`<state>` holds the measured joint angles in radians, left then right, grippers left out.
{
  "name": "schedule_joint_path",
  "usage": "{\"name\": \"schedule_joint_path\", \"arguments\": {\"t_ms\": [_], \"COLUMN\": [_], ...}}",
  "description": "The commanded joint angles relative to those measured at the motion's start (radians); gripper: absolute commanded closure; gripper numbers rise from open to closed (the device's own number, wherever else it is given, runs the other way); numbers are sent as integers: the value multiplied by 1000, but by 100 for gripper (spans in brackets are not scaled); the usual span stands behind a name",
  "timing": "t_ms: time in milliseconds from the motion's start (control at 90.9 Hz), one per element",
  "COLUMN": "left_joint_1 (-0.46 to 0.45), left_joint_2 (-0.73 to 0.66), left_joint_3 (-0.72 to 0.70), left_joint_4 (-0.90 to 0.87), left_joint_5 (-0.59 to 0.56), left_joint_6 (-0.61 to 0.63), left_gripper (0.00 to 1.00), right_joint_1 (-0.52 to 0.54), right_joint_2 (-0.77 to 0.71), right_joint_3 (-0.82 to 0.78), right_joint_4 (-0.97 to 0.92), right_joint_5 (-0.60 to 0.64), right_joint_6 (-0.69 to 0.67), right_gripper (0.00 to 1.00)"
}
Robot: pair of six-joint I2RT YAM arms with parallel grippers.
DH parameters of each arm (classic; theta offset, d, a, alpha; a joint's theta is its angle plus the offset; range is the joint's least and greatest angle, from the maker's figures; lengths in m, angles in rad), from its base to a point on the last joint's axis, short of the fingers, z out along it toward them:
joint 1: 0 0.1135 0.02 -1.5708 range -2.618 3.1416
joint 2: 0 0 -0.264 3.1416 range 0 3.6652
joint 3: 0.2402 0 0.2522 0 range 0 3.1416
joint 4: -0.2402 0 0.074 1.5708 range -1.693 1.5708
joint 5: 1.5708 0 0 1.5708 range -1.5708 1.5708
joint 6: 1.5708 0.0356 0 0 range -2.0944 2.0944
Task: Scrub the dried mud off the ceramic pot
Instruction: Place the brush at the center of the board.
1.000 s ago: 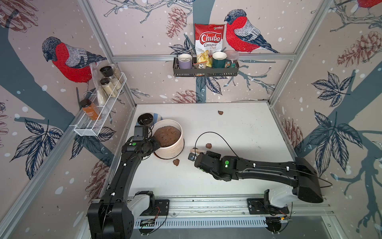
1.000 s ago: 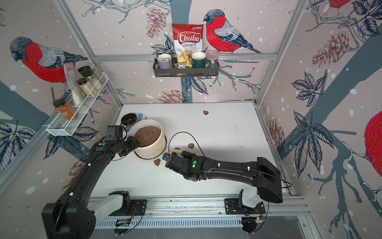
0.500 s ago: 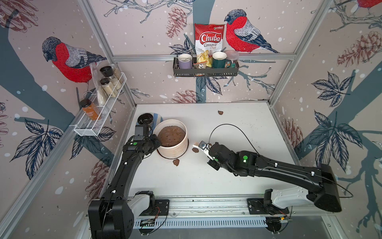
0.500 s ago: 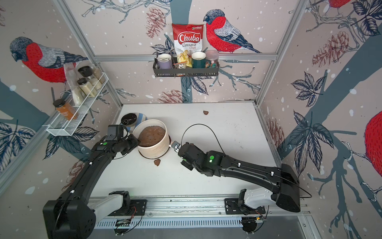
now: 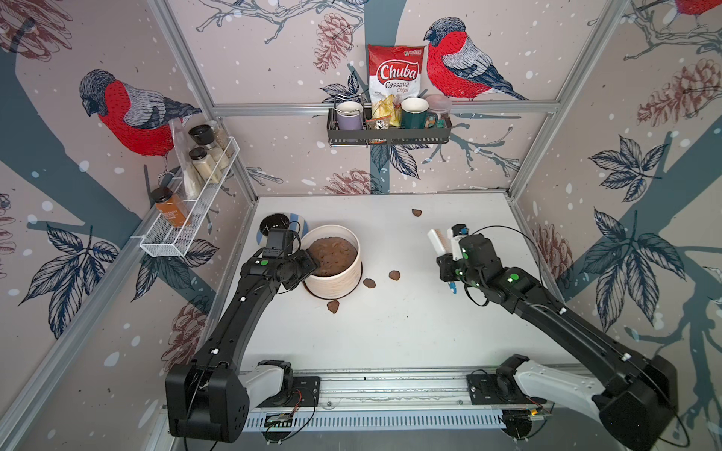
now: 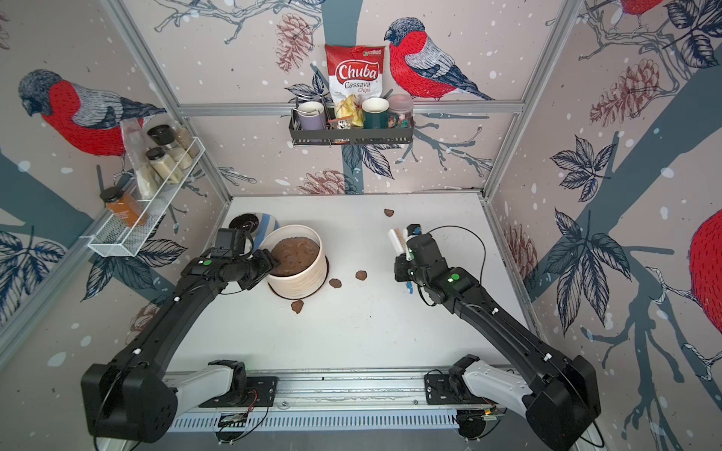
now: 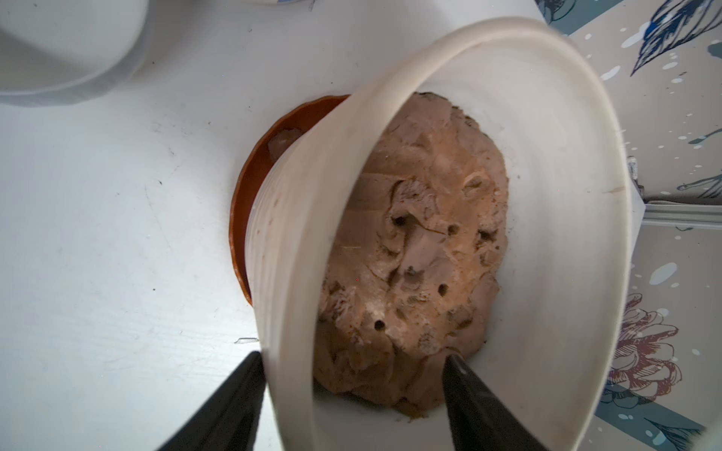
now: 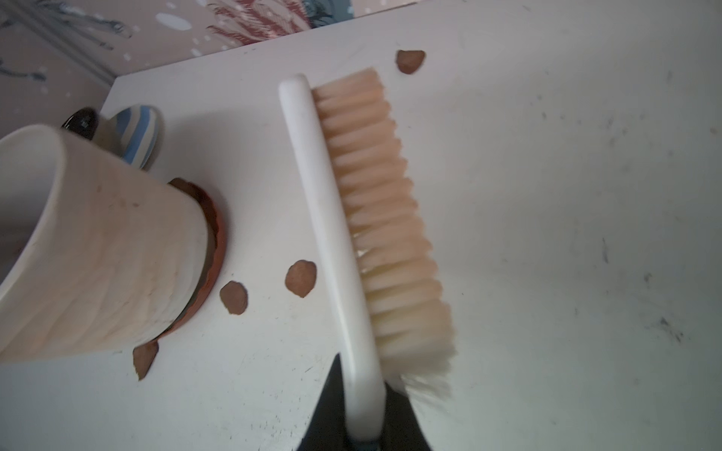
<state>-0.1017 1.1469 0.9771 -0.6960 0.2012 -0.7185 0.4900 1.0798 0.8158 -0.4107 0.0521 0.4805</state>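
Mud (image 5: 369, 283) lies flaked on the table (image 5: 390, 336) beside a seemingly clean pot (image 5: 336, 279), left gripper (image 7: 353, 356) spread astride its rim, right gripper (image 8: 365, 394) clamping the brush (image 8: 340, 218): scrubbing looks finished.

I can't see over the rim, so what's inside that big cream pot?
The ceramic pot holds lumpy brown soil with small holes, sitting below the rim. One finger of the open left gripper dips inside. Anything beneath the soil is covered.
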Motion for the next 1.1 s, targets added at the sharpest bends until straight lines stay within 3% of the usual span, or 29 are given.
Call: {"name": "schedule_joint_path", "arguments": {"t_ms": [0, 88, 198, 319, 528, 682, 814, 913, 946, 957, 979, 1089], "left_joint_1": [-3, -3, -1, -2, -1, -1, -1, -2, -1, -2, -2, -2], "left_joint_2": [-43, -97, -171, -264, -442, -584, -666, -673, -670, -669, -667, -671], "left_joint_3": [35, 53, 65, 36, -100, -235, -352, -386, -388, -389, -391, -426], "left_joint_4": [-51, -107, -173, -200, -121, -30, 78, 111, 120, 123, 134, 202], "left_joint_5": [-74, -188, -356, -503, -617, -661, -565, -565, -566, -566, -563, -558], "left_joint_6": [75, 141, 206, 227, 249, 344, 397, 427, 441, 447, 458, 437], "left_gripper": [20, 6, 5, 4, 4, 4, 4, 4, 4, 4, 4, 4], "right_joint_1": [-123, -223, -306, -314, -299, -298, -295, -264, -242, -234, -222, -117], "right_joint_2": [4, 30, 75, 112, 166, 214, 207, 143, 111, 103, 74, -43], "right_joint_3": [-84, -157, -234, -272, -306, -312, -318, -308, -302, -300, -295, -268], "right_joint_4": [51, 94, 184, 222, 263, 276, 281, 248, 233, 228, 214, 178], "right_joint_5": [-49, -102, -217, -200, -143, -119, -100, -33, 17, 26, 69, 244], "right_joint_6": [211, 265, 245, 192, 173, 174, 181, 173, 170, 168, 165, 144], "right_gripper": [100, 100, 97, 93, 84, 75, 56, 36, 25, 13, 3, 1]}}
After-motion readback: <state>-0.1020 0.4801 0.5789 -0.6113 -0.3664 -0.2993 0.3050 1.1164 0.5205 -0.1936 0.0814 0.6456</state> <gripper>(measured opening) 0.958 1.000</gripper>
